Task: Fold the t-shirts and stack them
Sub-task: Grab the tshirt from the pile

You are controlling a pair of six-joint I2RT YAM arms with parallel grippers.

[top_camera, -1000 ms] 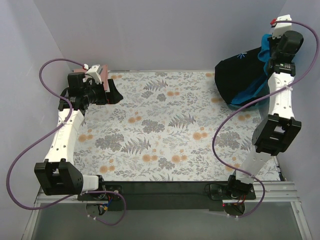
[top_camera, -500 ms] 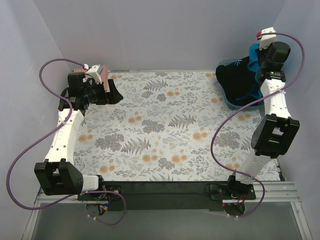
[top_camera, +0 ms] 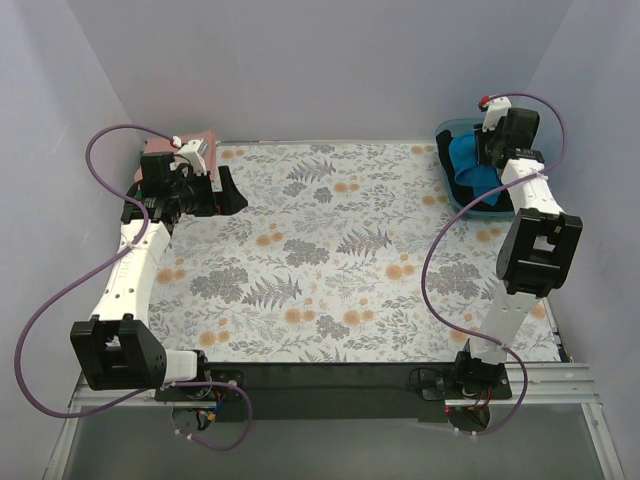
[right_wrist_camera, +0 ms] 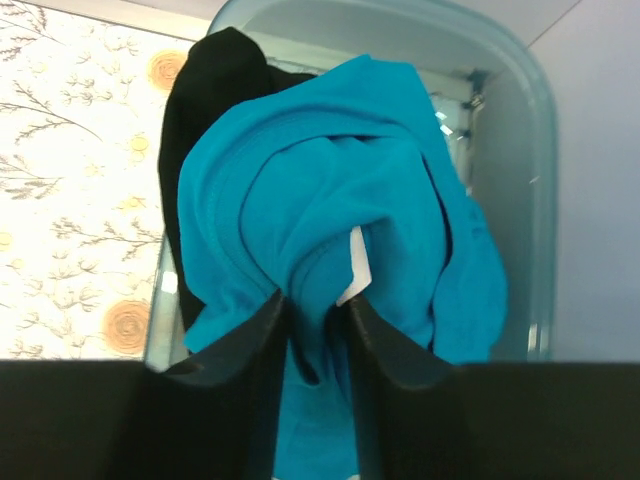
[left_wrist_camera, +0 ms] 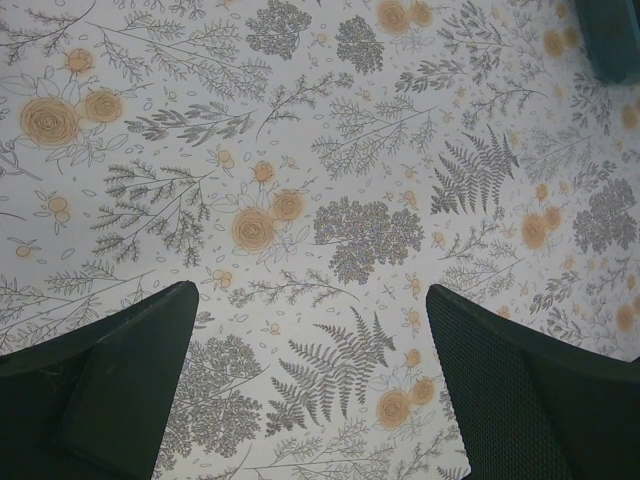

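The teal-blue t-shirt (right_wrist_camera: 330, 190) is bunched up in the translucent blue tub (right_wrist_camera: 520, 90) at the back right of the table. My right gripper (right_wrist_camera: 318, 320) is part open around a fold of it, with cloth and a white label between the fingers (right_wrist_camera: 255, 370). The black t-shirt (right_wrist_camera: 215, 90) lies under and to the left of the teal one in the tub. In the top view the right gripper (top_camera: 490, 150) sits over the tub (top_camera: 470, 205). My left gripper (left_wrist_camera: 310, 380) is open and empty above the floral cover, at the back left (top_camera: 225, 190). The pink and green shirts are partly in view at the back left.
The floral table covering (top_camera: 330, 250) spans the table between the arms. Grey walls close in at the back and both sides. The tub's corner shows at the top right of the left wrist view (left_wrist_camera: 615, 35).
My right arm has swung back and down, and the black and teal bundle it held up has dropped into the tub. The left wrist has turned slightly.
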